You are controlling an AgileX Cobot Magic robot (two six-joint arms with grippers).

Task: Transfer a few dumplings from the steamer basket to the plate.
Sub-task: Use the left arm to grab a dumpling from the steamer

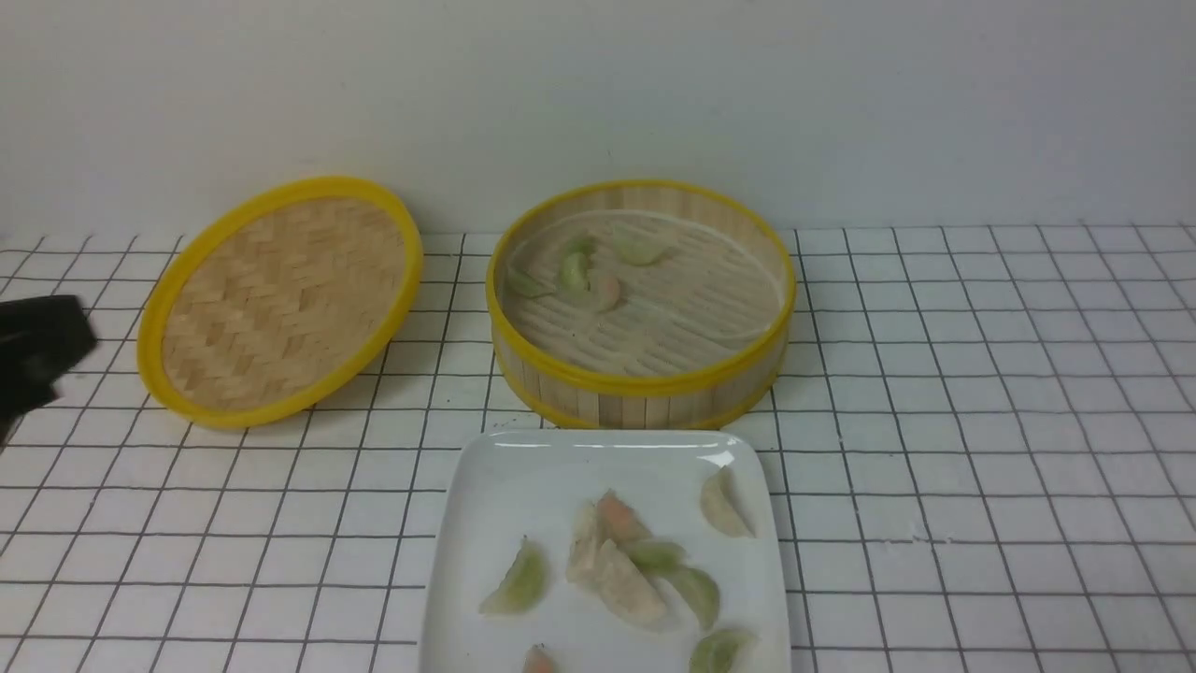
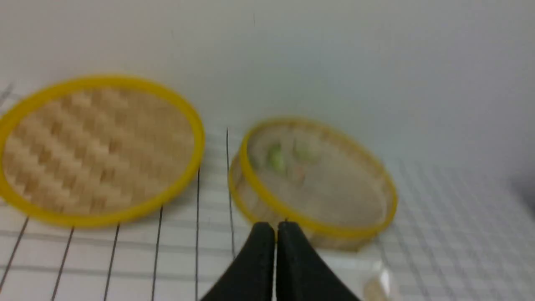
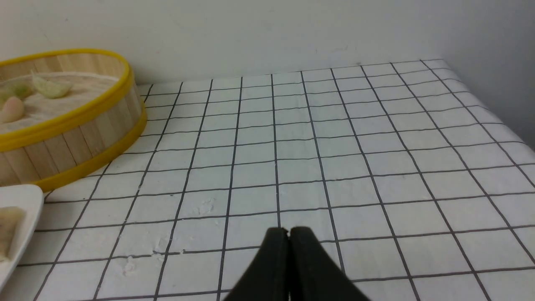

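Dumplings (image 1: 621,584) are being crowded on the plate (image 1: 523,477), others lying in the steamer basket (image 1: 645,397) just behind, and with left fingers (image 2: 255,259) and right fingers (image 3: 271,263) clenched empty, a next one risks being dropped onto the pile.

Premises are presenting as a robot test bench, staged with food props. A white covering ruled with a black grid (image 1: 981,421) is lying over the whole work surface around the steamer basket (image 1: 641,379). A bare pale wall (image 1: 654,93) is standing directly behind the basket and is meeting a side wall (image 3: 497,50) well to its right. A woven lid (image 1: 280,299) is leaning left of the basket. A white plate (image 1: 486,523) is sitting just in front, and dumplings (image 1: 621,575) are lying in both. A black robot arm (image 1: 37,350) is intruding far left of the basket.
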